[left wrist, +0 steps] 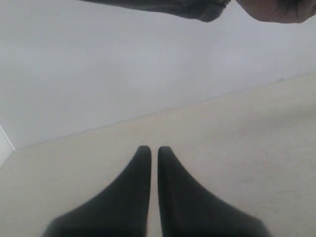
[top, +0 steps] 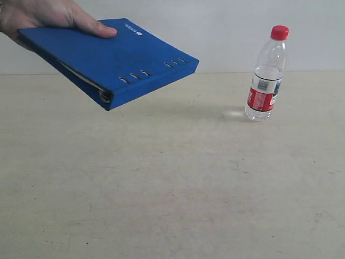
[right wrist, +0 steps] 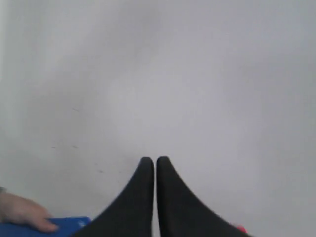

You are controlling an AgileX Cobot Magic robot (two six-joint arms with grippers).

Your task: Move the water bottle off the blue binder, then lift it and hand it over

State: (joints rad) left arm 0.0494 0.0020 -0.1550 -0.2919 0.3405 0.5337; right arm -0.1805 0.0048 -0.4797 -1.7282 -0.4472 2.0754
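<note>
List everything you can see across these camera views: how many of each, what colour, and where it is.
Flat royal-blue ring binder: one, blue with white pages, held tilted in the air above the table, left of the exterior view.
Small clear plastic water bottle: one, clear with a red cap and a red, white and green label, upright on the table at the right, apart from the binder.
Table: one, beige, beneath both.
Wall: one, pale grey-white, behind the table.
Person's hand: one, bare skin, gripping the binder's far end at top left.
Left gripper: one, black, shut and empty, over the table.
Right gripper: one, black, shut and empty, facing the wall.
</note>
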